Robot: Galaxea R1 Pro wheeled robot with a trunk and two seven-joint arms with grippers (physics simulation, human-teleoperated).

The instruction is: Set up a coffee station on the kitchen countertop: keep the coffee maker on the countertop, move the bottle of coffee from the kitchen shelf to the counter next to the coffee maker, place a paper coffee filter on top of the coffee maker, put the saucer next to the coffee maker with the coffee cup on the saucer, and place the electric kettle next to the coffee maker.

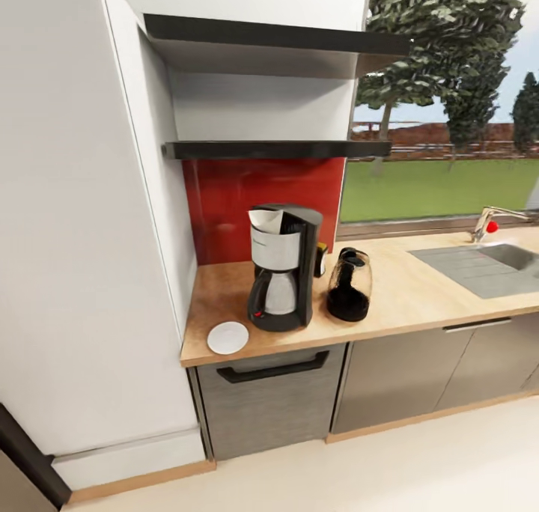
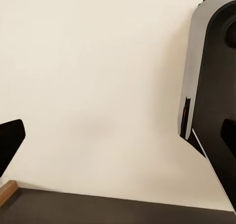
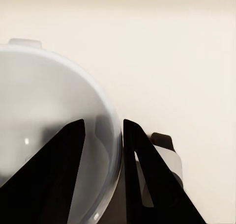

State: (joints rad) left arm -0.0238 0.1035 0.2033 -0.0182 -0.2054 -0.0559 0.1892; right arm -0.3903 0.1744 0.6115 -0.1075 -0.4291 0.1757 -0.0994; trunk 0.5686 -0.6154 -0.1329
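Right gripper [image 3: 103, 150] sits closest in the right wrist view, its two dark fingers [image 3: 54, 175] pinching the rim of a white coffee cup [image 3: 44, 135], one inside the bowl and one outside, gap narrow, clamped on the cup wall. Pale floor lies beyond the cup. Left wrist view gives only a black finger tip [image 2: 10, 143] at each side edge, a grey-and-black robot body part [image 2: 206, 81] and pale floor, so the left claw is wide open. Head view shows neither cup nor arms but has the wooden countertop [image 1: 419, 287]: black-and-silver coffee maker [image 1: 283, 269] with a paper coffee filter [image 1: 266, 220] on top, white saucer [image 1: 227, 337] just in front of it, dark electric kettle [image 1: 349, 284] just beside it. Sink [image 1: 486, 265] and faucet [image 1: 490, 224] lie farther along; two dark shelves [image 1: 277, 150] above. Small logo on the machine is too blurred to read.
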